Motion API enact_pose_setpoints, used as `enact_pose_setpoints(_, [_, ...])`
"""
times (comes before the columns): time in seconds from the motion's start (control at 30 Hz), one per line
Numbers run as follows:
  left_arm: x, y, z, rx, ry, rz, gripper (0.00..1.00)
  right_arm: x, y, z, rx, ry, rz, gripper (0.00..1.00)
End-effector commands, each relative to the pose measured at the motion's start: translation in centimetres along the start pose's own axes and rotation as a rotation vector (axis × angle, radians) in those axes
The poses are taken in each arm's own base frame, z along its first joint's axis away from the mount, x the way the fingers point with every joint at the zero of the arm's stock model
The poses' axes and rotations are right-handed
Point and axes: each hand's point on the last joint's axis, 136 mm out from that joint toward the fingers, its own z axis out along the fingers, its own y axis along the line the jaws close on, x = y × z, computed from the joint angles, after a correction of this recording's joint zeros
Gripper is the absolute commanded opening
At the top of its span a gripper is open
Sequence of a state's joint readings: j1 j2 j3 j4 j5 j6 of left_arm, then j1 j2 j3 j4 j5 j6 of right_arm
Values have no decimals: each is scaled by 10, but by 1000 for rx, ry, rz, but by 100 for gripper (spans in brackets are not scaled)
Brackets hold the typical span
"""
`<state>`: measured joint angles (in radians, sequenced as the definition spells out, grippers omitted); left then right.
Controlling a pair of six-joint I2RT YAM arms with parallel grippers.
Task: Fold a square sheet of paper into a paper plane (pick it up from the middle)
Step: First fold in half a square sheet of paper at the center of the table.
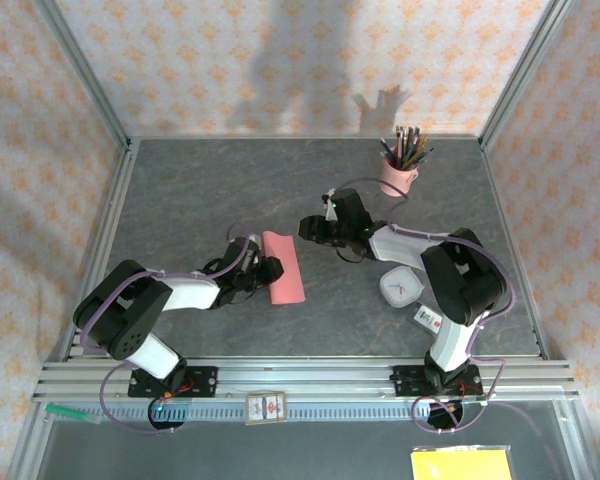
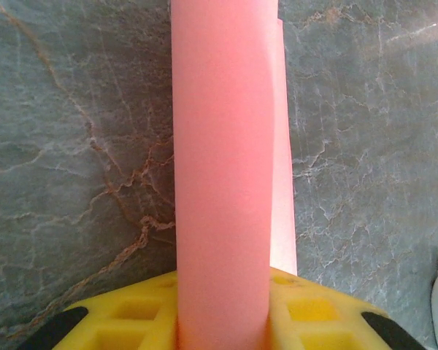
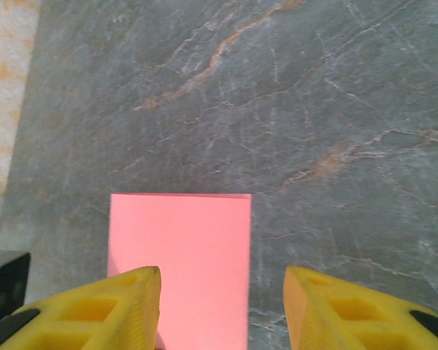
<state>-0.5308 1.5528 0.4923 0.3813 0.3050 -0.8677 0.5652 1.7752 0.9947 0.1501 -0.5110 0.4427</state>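
Entry: salmon-pink sheet of paper (image 1: 285, 268), folded into a long narrow strip. It lies left of centre on the grey stone-patterned surface (image 1: 200, 200).

My left tool (image 1: 267, 270) is at the strip's left long edge. Its yellow fingers (image 2: 124, 313) are drawn in on either side of the paper, gripping it.

My right tool (image 1: 313, 228) is just right of the strip's far end, fingers partly spread and holding nothing.

Far right: pink cup of pencils (image 1: 398, 176).

Near right: white rounded-square object (image 1: 400, 288) and small white card (image 1: 427, 319).
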Motion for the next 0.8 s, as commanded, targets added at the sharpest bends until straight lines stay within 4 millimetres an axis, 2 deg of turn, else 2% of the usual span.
enact_pose_setpoints(0.0, [5,60,-3,-237,-32,-24,32,2,-12,-8,61,-9,-29,48])
enact_pose_setpoints(0.77, [10,76,5,-322,-66,-19,35,20,-19,-5,43,42,2,47])
